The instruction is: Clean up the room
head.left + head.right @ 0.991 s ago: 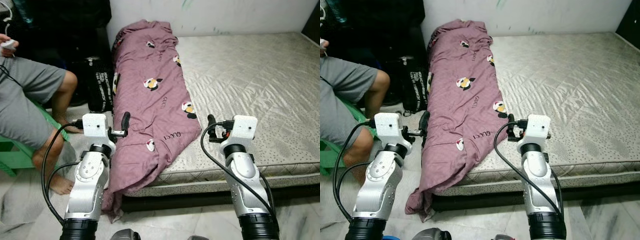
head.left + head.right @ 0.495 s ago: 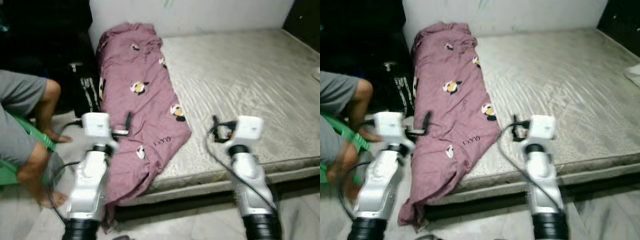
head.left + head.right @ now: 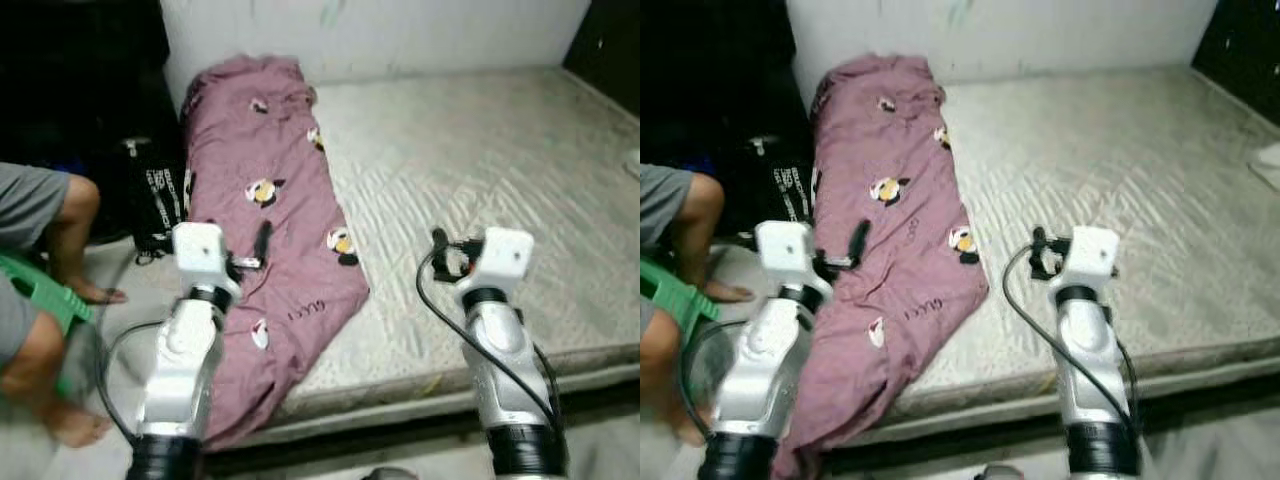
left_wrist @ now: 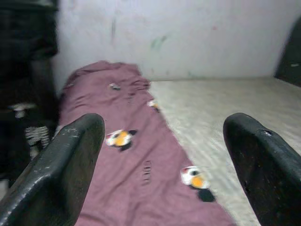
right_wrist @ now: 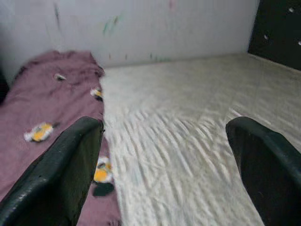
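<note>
A purple blanket (image 3: 265, 210) with small cartoon prints lies bunched along the left side of a bare grey mattress (image 3: 480, 160). Its lower end hangs over the mattress's front left corner. My left gripper (image 3: 262, 245) is held out over the blanket's lower part, open, with nothing between its fingers; in the left wrist view the blanket (image 4: 131, 155) stretches away ahead of the left gripper (image 4: 164, 125). My right gripper (image 3: 438, 245) hovers open over the bare mattress near its front edge; in the right wrist view the right gripper (image 5: 164, 127) faces the mattress (image 5: 188, 141).
A person sits at the left on a green stool (image 3: 45, 290), bare legs (image 3: 60, 215) close to my left arm. A black bag (image 3: 155, 195) leans against the bed's left side. A white wall (image 3: 380, 35) runs behind the bed.
The whole picture has shifted, so the camera has moved: the bed sits nearer and the person further left. Both arms have moved a little, grippers still open.
</note>
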Robot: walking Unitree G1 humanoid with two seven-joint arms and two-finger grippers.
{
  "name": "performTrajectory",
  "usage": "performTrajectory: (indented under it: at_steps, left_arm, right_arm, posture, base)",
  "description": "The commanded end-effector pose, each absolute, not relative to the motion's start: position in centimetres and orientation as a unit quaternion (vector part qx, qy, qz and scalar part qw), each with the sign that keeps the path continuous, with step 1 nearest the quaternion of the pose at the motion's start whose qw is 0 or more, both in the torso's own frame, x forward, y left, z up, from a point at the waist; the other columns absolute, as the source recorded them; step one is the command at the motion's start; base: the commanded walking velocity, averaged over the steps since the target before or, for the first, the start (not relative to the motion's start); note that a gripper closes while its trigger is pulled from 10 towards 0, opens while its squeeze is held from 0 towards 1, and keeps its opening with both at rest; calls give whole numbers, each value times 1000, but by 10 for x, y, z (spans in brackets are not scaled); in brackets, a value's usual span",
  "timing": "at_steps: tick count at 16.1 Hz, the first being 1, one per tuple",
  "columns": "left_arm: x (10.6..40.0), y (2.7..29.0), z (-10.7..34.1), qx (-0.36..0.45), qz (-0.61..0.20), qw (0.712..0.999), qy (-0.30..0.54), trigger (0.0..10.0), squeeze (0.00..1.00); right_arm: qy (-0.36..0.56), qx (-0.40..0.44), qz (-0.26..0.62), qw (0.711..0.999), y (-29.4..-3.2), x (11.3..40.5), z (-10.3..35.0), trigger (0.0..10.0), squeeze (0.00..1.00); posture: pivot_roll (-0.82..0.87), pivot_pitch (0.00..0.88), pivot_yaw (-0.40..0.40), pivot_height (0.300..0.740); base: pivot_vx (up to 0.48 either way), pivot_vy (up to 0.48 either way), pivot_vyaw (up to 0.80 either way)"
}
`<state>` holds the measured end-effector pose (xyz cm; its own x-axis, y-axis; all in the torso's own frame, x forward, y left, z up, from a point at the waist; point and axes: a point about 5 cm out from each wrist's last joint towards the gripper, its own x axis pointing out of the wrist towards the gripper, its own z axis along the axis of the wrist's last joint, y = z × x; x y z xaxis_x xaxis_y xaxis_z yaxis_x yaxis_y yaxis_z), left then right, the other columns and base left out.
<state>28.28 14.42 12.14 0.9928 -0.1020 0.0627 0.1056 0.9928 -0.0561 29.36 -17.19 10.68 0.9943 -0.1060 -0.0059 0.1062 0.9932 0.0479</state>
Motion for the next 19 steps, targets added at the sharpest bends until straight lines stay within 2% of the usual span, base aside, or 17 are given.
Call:
performTrajectory:
  at_steps: [1, 4, 9, 19]
  left_arm:
    - [282, 150, 120, -23, -34, 999, -26, 10000, 0]
    - [280, 153, 119, -24, -24, 999, -21, 10000, 0]
    - [271, 163, 121, 31, 6, 999, -33, 10000, 0]
    - [275, 160, 120, 19, -4, 999, -31, 10000, 0]
  right_arm:
    - [0, 25, -45, 999, -167, 294, 108, 10000, 0]
    - [-1, 26, -45, 999, -168, 294, 108, 10000, 0]
    - [-4, 30, -44, 999, -167, 294, 109, 10000, 0]
    - [-1, 29, -41, 999, -167, 294, 108, 10000, 0]
  posture:
    - [-94, 0, 26, 740]
    - [-92, 0, 25, 740]
    - [-84, 0, 28, 740]
    - [-87, 0, 26, 642]
  base:
    - [0, 0, 0]
    - [0, 0, 0]
    - [0, 0, 0]
    - [0, 0, 0]
